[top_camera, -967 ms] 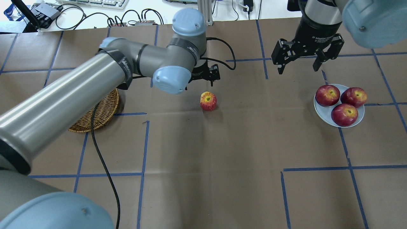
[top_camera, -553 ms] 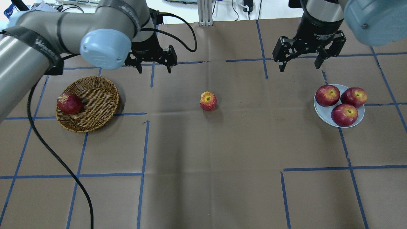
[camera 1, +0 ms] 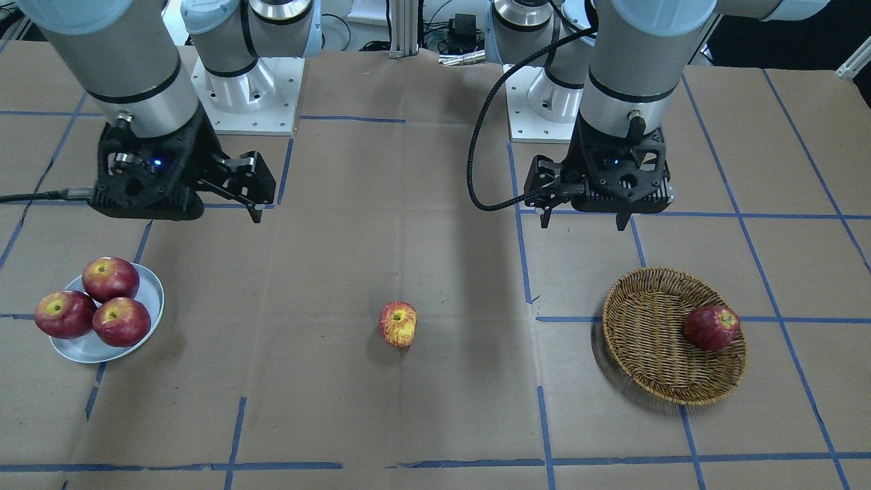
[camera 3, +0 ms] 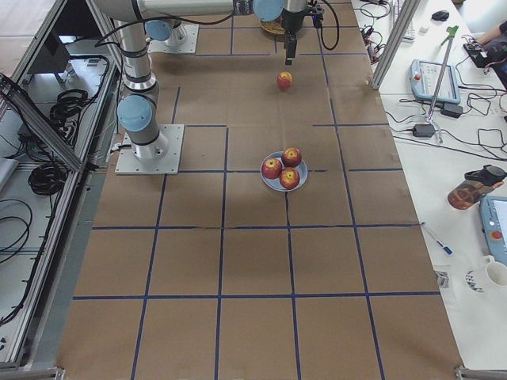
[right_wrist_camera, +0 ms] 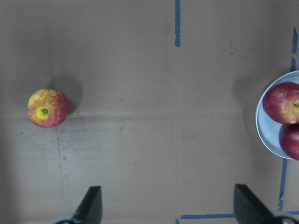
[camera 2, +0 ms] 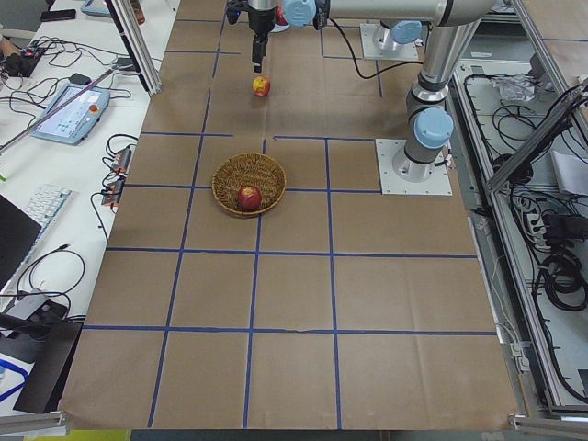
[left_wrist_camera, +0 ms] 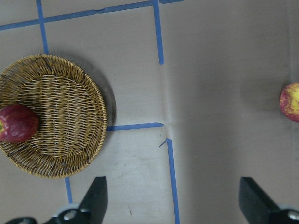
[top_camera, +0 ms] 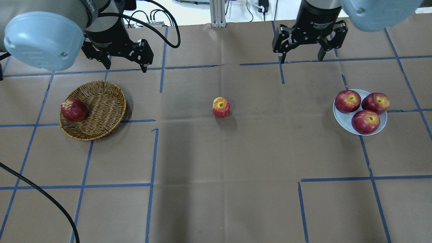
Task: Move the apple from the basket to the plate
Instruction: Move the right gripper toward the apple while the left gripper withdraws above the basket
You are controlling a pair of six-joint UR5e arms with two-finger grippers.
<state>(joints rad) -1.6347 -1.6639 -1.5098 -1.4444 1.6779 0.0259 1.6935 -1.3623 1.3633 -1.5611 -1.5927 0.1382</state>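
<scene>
The pale red, yellow-streaked apple lies on the bare table centre, outside the basket; it also shows in the front view and both wrist views. The wicker basket stands at the left with one dark red apple in it. The grey-white plate at the right holds three dark red apples. My left gripper is open and empty, raised beyond the basket. My right gripper is open and empty, raised beyond and left of the plate.
Brown paper with blue tape lines covers the table. A black cable trails over the near left of the table. The arm bases stand on the robot's side.
My left arm has swung away from the table centre to the far left, uncovering the basket. My right gripper has moved farther back and slightly left. The pale apple has not moved.
</scene>
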